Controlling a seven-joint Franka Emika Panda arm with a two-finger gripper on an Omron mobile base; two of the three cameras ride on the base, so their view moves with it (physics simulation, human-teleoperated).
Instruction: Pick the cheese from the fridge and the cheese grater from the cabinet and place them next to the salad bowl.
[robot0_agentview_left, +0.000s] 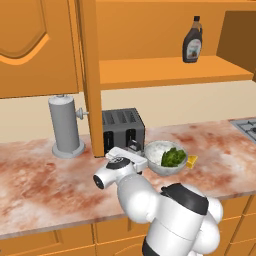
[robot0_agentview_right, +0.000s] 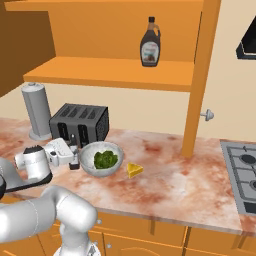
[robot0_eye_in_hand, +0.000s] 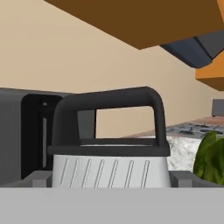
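Gripper (robot0_agentview_left: 134, 148) is low over the table (robot0_agentview_left: 45, 175), parked between the toaster (robot0_agentview_left: 123, 129) and the salad bowl (robot0_agentview_left: 165, 158). The cheese grater (robot0_eye_in_hand: 109, 144) sits right in front of the hand camera, upright, black handle on top and the silver ribbed body below it. The two grey finger tips (robot0_eye_in_hand: 38, 178) stand either side of the grater body with the jaws closed snug on it, so I'd call it held, not released. From the base views I can barely see the grater itself, the hand covers it; in the right base view there's just a dark bit by the gripper (robot0_agentview_right: 74, 161), hard against the bowl's left side.

The salad bowl (robot0_agentview_right: 101, 159) is pale grey with green leaves in it. The cheese (robot0_agentview_right: 134, 170) is a little yellow wedge lying on the table just beside the bowl on the side away from the toaster; in the left base view the cheese (robot0_agentview_left: 192, 160) looks like it's touching the bowl rim, or nearly, I can't tell which.

Other stuff: the cabinet (robot0_agentview_left: 165, 70) above is open, with a dark syrup bottle (robot0_agentview_left: 192, 40) standing on its shelf. A grey canister (robot0_agentview_left: 66, 127) stands on the table left of the toaster, and a corner of the stove (robot0_agentview_right: 245, 172) shows off to the right. In the hand view the toaster (robot0_eye_in_hand: 26, 135) is right behind the grater and some salad leaves (robot0_eye_in_hand: 211, 159) poke in at the right edge.
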